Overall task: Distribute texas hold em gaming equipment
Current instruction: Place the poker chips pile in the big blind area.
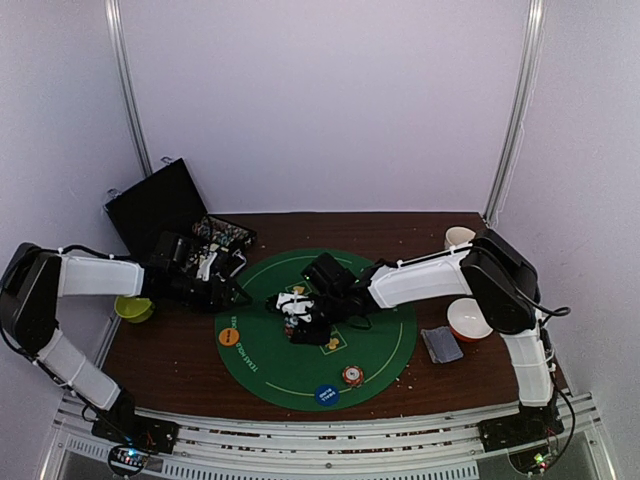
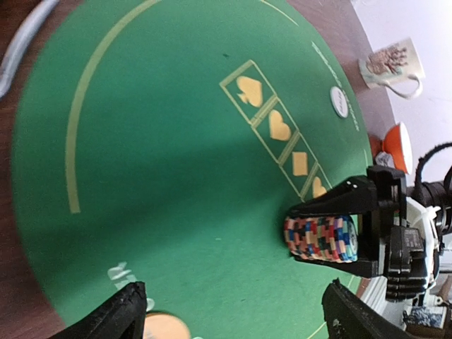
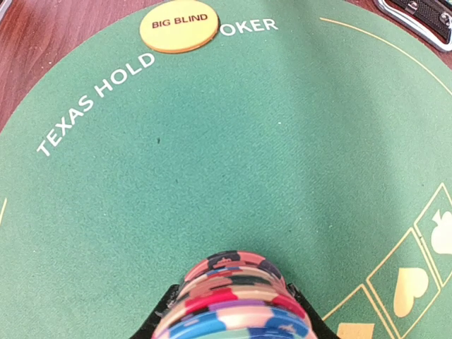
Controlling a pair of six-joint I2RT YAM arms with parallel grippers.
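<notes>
Grip first: my right gripper point(image 1: 298, 318) is clamped on a multicoloured poker chip stack point(image 3: 233, 300) at the middle of the green Texas Hold'em mat point(image 3: 212, 155), beside the suit boxes. My left gripper point(image 2: 236, 314) gapes wide and empty at the mat's left edge. The orange BIG BLIND disc point(image 3: 178, 26) lies on the mat's rim.

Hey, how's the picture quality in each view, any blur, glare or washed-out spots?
Top external: even light, no glare, small items soft. Left wrist: chip stack fairly crisp, mug washed out by bright background. Right wrist: mat lettering sharp, chip stack blurred close to the lens.
</notes>
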